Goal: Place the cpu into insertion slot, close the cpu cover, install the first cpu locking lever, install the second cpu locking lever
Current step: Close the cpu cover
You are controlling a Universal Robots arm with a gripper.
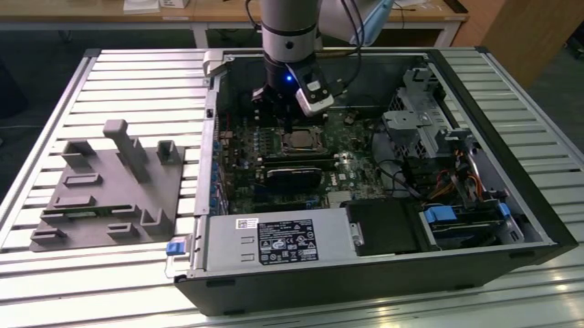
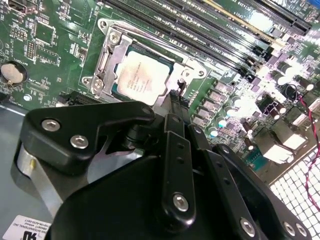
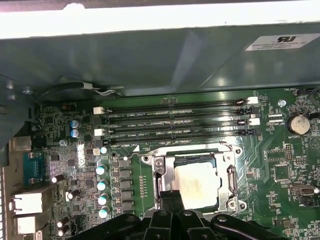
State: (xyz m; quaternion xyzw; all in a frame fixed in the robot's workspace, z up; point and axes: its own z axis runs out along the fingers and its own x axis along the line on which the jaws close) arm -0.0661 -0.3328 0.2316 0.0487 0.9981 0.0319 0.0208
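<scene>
While I watch the feeds from my station, the pincer (image 2: 175, 98) hangs low inside the open computer case (image 1: 365, 283). Its two black fingers (image 3: 165, 200) are pressed together with no gap that I can make out. Whether they pinch anything I cannot tell. A thin rod tip (image 2: 181, 84) stands right at the fingertips in the second wrist view, and I cannot say if it touches them.

Just past the fingertips lies the cpu (image 3: 197, 185), pale face up, seated in the insertion slot (image 3: 192, 160). The slot's dark edge shows along one side of the chip in both wrist views. The cpu cover (image 3: 231, 175) lies flat around it, its square window framing the chip and its silvery sides resting on the green motherboard (image 3: 280, 165). In the exterior view the pincer stands directly over this socket, at its edge.

Beside the socket, a little farther from the pincer, runs a row of small capacitors (image 3: 101, 185). Beyond the socket lie the long black memory slots (image 3: 175, 122), side by side, with a coin battery (image 3: 299, 122) off their end.

Farther out, a labelled metal box (image 1: 273, 239) fills the near corner of the case. Well apart from the pincer, on the slatted counter (image 1: 137, 82) toward the exterior view's left, sits a grey fixture block (image 1: 109, 198).
</scene>
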